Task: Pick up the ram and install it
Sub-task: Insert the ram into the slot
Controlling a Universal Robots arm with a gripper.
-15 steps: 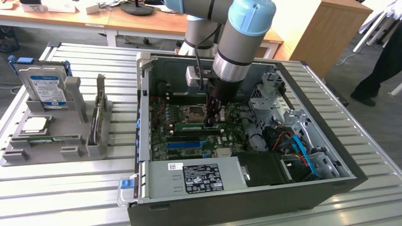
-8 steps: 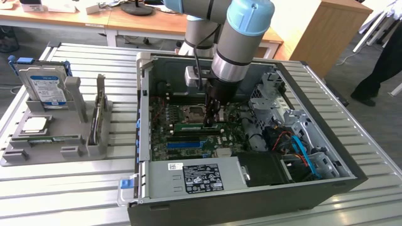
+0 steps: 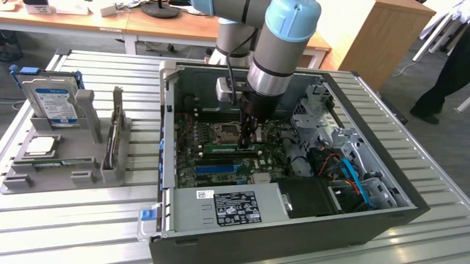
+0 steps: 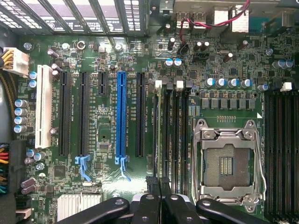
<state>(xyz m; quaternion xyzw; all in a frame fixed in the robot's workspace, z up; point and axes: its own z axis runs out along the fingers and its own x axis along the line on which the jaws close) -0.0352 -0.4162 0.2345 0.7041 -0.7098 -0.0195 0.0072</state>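
Down inside the open black computer case, the arm's black claw was clenched on the ram, a long, thin green circuit-board stick standing on edge in a memory slot. From the wrist the ram was seen edge-on, a pale sliver running from a white slot clip to the closed claw. It sat in the slot nearest the long black expansion slots, between them and the empty silver-framed processor socket. Whether it was fully seated, hard to say. That close look also gave the green motherboard, a bright blue expansion slot and a white one. The wide shot offered what the wrist could not: a grey moulded holder tray at the exterior view's left, carrying a silver hard drive with a blue-white label and a small square silver processor chip. Case and tray both stood on a ribbed metal counter. Behind were wooden desks and a wooden cabinet, with a person's dark-trousered legs at the exterior view's right.
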